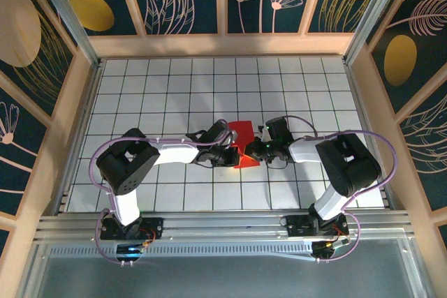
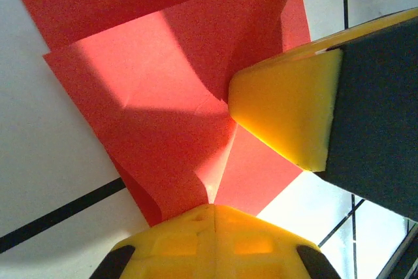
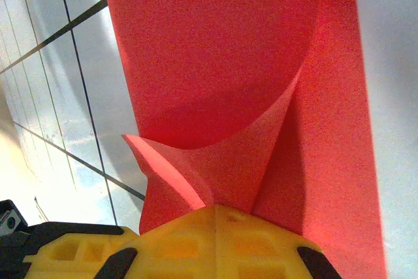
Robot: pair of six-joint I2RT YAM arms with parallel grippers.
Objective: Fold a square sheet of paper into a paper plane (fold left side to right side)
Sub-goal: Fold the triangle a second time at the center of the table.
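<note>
Thin bright red square sheet of paper (image 1: 242,146) is mid-table between the two arms, part flat, part lifted into a loose bend. My read: the left-to-right fold is in progress, crease not yet set. To do it well: carry the lifted edge over low and flat, line it up with the far edge before pressing, and release tension slowly so the flat part doesn't skid; both pinches sit close together, so any twist between them will skew the crease. Paper look: in the left wrist view the sheet (image 2: 163,96) shows soft buckles and a faint kink fanning out from the pinch; in the right wrist view the sheet (image 3: 228,63) has a curled flap rising toward the fingers, no sharp fold line. Left gripper (image 2: 212,208) has its yellow fingers closed on a paper edge. Right gripper (image 3: 219,210) is likewise pinched on the paper, just beside the left one. White grid-tiled tabletop (image 1: 174,88) lies underneath.
</note>
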